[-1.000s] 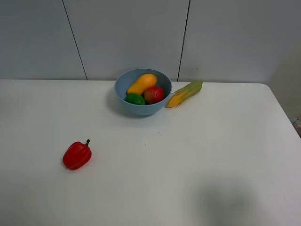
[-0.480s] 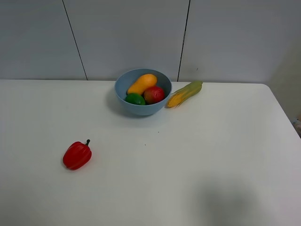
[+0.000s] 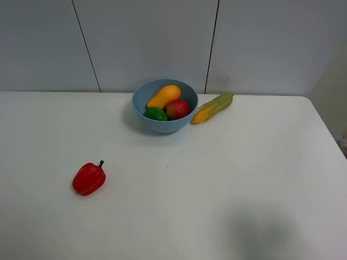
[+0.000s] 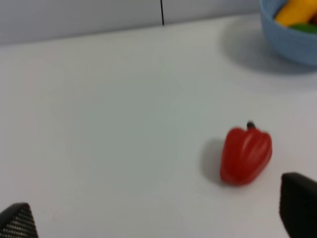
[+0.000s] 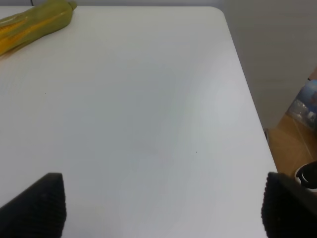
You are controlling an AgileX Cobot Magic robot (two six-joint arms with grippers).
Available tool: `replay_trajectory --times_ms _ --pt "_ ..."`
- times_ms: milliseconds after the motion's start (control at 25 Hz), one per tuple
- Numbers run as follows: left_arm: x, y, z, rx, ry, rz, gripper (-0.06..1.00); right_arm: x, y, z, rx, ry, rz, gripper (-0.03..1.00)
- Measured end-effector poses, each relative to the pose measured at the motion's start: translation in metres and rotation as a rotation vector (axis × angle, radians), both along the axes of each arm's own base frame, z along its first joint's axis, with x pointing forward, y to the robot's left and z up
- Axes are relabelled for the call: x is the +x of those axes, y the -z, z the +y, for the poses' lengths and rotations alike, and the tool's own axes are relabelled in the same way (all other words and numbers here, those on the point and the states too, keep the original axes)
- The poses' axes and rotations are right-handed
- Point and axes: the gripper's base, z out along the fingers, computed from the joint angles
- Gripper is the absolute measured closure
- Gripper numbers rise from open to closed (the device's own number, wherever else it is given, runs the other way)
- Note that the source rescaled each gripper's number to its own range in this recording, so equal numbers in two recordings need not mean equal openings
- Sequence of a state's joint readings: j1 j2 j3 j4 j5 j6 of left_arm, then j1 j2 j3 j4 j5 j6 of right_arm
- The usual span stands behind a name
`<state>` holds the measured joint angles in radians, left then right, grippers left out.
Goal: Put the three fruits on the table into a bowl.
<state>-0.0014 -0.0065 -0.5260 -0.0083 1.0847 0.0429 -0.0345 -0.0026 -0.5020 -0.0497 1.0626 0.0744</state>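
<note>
The light-blue bowl stands at the back middle of the white table. Inside it lie the orange-yellow mango, the green lime and the round red fruit. The bowl's edge with the mango and lime also shows in the left wrist view. Neither gripper shows in the exterior high view. My left gripper is open and empty, its fingertips wide apart above bare table. My right gripper is open and empty, fingertips wide apart.
A red bell pepper lies at the front left of the table; it is close to my left gripper in the left wrist view. A corn cob lies right of the bowl and shows in the right wrist view. The table's right edge drops to the floor.
</note>
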Motion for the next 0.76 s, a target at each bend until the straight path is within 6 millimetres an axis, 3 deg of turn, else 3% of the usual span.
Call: replay_trajectory --times_ms 760 --pt "0.0035 0.0031 0.0002 -0.02 -0.012 -0.008 -0.03 0.0 0.0 0.0 0.0 0.0 0.0 0.71"
